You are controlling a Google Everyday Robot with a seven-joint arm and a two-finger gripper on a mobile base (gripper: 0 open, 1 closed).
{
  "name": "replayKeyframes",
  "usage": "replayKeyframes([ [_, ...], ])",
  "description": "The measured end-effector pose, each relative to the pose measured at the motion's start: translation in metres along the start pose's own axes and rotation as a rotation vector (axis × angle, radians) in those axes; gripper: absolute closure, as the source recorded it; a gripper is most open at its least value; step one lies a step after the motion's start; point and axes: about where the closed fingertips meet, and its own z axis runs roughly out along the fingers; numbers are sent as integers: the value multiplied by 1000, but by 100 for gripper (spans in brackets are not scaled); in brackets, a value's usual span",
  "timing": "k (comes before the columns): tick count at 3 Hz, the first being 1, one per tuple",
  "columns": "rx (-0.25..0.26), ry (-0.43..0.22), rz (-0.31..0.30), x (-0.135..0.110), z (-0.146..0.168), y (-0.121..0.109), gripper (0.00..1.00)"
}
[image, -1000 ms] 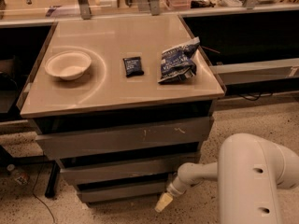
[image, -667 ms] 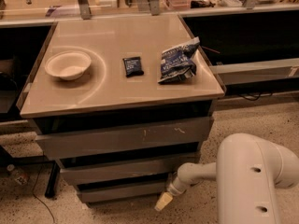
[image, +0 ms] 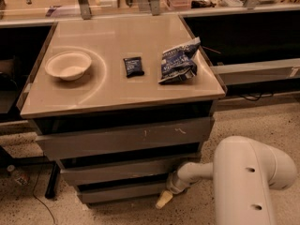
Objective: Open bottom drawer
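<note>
The bottom drawer (image: 123,191) is the slimmest of three grey fronts under the beige counter, low near the floor and plain. Above it are the mid-sized front (image: 126,168) and the tallest front with white scratches (image: 126,137). My gripper (image: 165,198) is at the bottom drawer's right end, just off its front corner, reaching in from the white arm (image: 243,182) at the lower right. Only one pale yellowish fingertip (image: 164,199) shows.
On the counter top (image: 108,88) stand a white bowl (image: 68,64), a small dark packet (image: 133,66) and a blue chip bag (image: 179,60). A speckled floor (image: 262,121) lies to the right. Dark shelving sits on both sides, with a cable on the floor at left.
</note>
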Motion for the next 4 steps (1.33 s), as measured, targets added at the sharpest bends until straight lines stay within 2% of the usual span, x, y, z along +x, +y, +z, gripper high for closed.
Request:
replayKeyframes([
  [1, -4, 4, -1, 1, 3, 1, 0],
  [2, -51, 52, -17, 11, 16, 13, 18],
  [3, -55, 54, -18, 12, 16, 14, 41],
  [4, -55, 54, -18, 12, 16, 14, 73],
])
